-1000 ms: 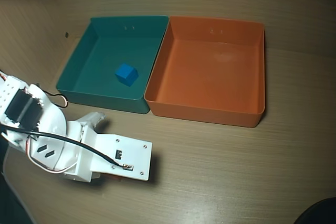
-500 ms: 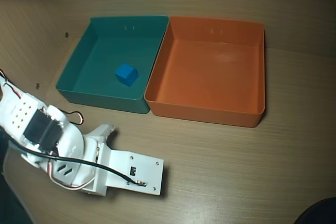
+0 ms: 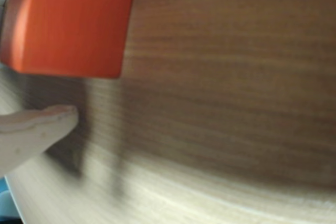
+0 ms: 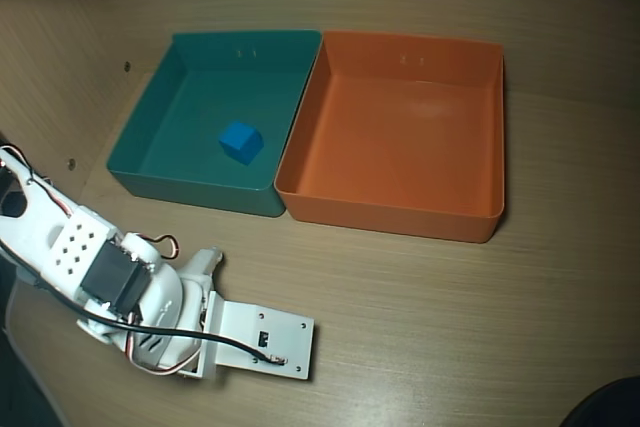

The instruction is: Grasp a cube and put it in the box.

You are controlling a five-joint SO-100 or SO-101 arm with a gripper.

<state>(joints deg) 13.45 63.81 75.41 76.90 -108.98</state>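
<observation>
Overhead looks down, wrist close above table

The white arm lay low at the overhead view's lower left, its wrist plate angled toward the bottom edge. In the wrist view one pale fingertip showed, with the jaws' spacing unclear.

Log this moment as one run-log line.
gripper: low over table, state unclear | orange cube: at fingertip | orange box: empty | blue cube: in teal box

Small orange cube on wooden tabletop in wrist view, large orange box empty
</observation>
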